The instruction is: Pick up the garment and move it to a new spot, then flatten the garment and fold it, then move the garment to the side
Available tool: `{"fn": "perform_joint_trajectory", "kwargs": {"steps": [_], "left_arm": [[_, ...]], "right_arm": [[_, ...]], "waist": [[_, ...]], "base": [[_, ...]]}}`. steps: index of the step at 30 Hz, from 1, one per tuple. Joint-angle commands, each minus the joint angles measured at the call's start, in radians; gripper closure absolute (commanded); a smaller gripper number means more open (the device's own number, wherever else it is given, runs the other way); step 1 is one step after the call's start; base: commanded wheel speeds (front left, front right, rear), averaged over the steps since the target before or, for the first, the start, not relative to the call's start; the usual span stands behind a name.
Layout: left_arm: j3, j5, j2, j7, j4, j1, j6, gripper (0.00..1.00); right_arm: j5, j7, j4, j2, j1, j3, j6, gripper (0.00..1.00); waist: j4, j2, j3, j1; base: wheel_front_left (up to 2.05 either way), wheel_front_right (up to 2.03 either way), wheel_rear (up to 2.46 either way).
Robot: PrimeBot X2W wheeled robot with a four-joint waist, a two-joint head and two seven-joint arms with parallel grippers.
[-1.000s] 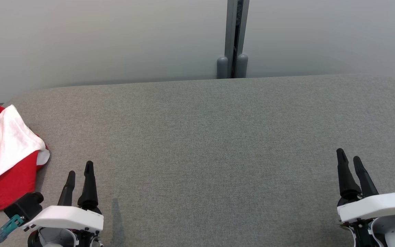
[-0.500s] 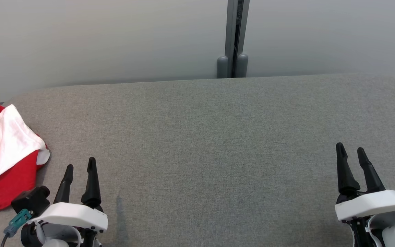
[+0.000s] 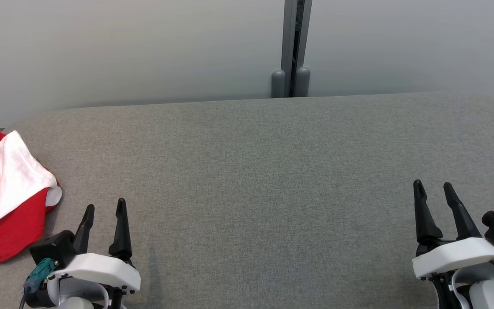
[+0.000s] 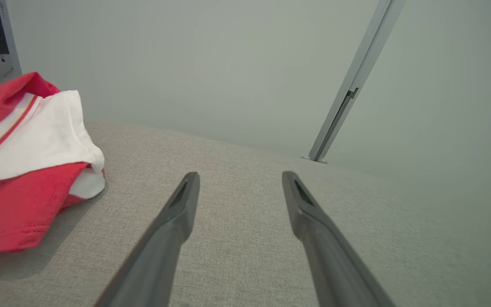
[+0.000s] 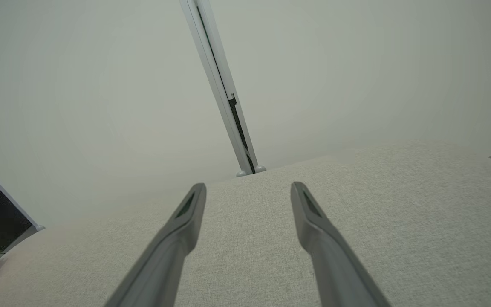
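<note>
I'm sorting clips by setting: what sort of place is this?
Likely a lab or office test bay: a grey fabric-covered table, plain partition panels joined by a metal post, one red-and-white garment.

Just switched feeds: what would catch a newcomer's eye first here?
The red and white garment, bunched at the far left edge of the grey table, stands out most. Next come the left gripper at the lower left and the right gripper at the lower right, both open and empty. A grey post rises at the wall behind the table.

Soft knit cloth garment (image 3: 7,193) on a matt, coarse-woven grey fabric surface (image 3: 264,180).
</note>
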Motion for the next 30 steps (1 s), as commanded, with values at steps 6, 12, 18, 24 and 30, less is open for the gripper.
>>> {"fn": "perform_joint_trajectory", "kwargs": {"steps": [6, 12, 18, 24, 30], "left_arm": [[-0.004, 0.076, 0.009, -0.020, 0.005, -0.031, 0.011, 0.00], [-0.008, 0.128, 0.010, -0.031, 0.007, -0.031, 0.019, 0.00], [-0.007, 0.167, 0.011, -0.042, 0.015, -0.030, 0.025, 0.00], [-0.004, 0.213, 0.013, -0.054, 0.032, -0.032, 0.028, 0.00], [-0.001, 0.253, 0.013, -0.065, 0.045, -0.035, 0.032, 0.00]], "right_arm": [[-0.073, -0.021, -0.001, -0.005, -0.020, -0.001, 0.002, 0.00], [-0.129, -0.034, 0.004, -0.006, -0.022, 0.000, 0.002, 0.00], [-0.171, -0.044, 0.013, -0.006, -0.023, -0.004, 0.002, 0.00], [-0.224, -0.056, 0.028, -0.006, -0.022, -0.006, 0.002, 0.00], [-0.270, -0.068, 0.036, -0.004, -0.024, -0.011, 0.002, 0.00]], "waist": [[0.000, 0.0000, -0.001, 0.0000], [0.000, 0.0000, -0.002, 0.0000], [-0.001, 0.0000, -0.005, 0.0000], [-0.004, 0.0000, -0.005, -0.0001], [-0.004, 0.0000, -0.007, -0.0001]], "base": [[0.00, 0.00, 0.00], [0.00, 0.00, 0.00], [0.00, 0.00, 0.00], [0.00, 0.00, 0.00], [0.00, 0.00, 0.00]]}}
